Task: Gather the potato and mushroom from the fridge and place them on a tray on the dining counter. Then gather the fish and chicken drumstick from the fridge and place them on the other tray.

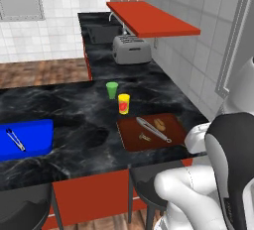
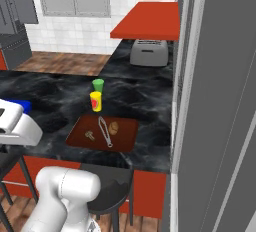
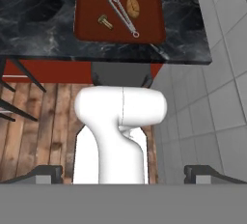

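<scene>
Brown potato (image 3: 132, 7) on tray, beyond open hand (image 3: 123, 172)

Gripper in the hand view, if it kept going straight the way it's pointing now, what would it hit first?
Probably the robot's own white arm link, which sits dead ahead of the open gripper. Beyond it lies the wooden floor by the dining counter. Depth is unclear.

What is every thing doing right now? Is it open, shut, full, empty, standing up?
gripper: open, holding nothing.
brown tray: flat on the dining counter, holding the potato, mushroom and silver tongs.
blue tray: no food, just small tongs.
green cup: standing upright.
yellow cup: standing upright.
</scene>
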Controlling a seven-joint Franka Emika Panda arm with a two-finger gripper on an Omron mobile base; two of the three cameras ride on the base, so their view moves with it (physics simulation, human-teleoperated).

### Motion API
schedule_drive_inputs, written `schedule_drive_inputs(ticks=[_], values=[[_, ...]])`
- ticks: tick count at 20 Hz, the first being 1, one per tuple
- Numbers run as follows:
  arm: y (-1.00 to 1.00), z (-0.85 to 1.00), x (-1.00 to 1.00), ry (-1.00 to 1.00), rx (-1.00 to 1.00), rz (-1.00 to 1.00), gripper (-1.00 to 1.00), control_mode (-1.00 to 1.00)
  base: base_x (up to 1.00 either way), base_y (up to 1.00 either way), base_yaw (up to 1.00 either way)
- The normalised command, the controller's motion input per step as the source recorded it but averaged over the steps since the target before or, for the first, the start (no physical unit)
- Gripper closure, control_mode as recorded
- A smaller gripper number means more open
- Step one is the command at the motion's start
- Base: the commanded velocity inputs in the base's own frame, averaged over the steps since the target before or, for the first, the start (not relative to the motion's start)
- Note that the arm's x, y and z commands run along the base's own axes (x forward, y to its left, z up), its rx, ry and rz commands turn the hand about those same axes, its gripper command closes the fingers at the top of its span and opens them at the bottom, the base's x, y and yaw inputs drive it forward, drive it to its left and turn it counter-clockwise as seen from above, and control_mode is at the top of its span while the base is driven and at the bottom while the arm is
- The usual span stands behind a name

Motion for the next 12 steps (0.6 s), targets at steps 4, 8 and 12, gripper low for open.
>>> schedule_drive_inputs(ticks=[4, 8, 12], values=[[0.0, -0.02, -0.05, 0.0, 0.0, 0.0, -1.0, 1.0, -0.1, 0.0, 0.0], [0.0, 0.0, 0.0, 0.0, 0.0, 0.0, -1.0, 1.0, -0.44, 0.17, 0.0], [0.0, 0.0, 0.0, 0.0, 0.0, 0.0, -1.0, 1.0, -0.56, 0.57, 0.0]])
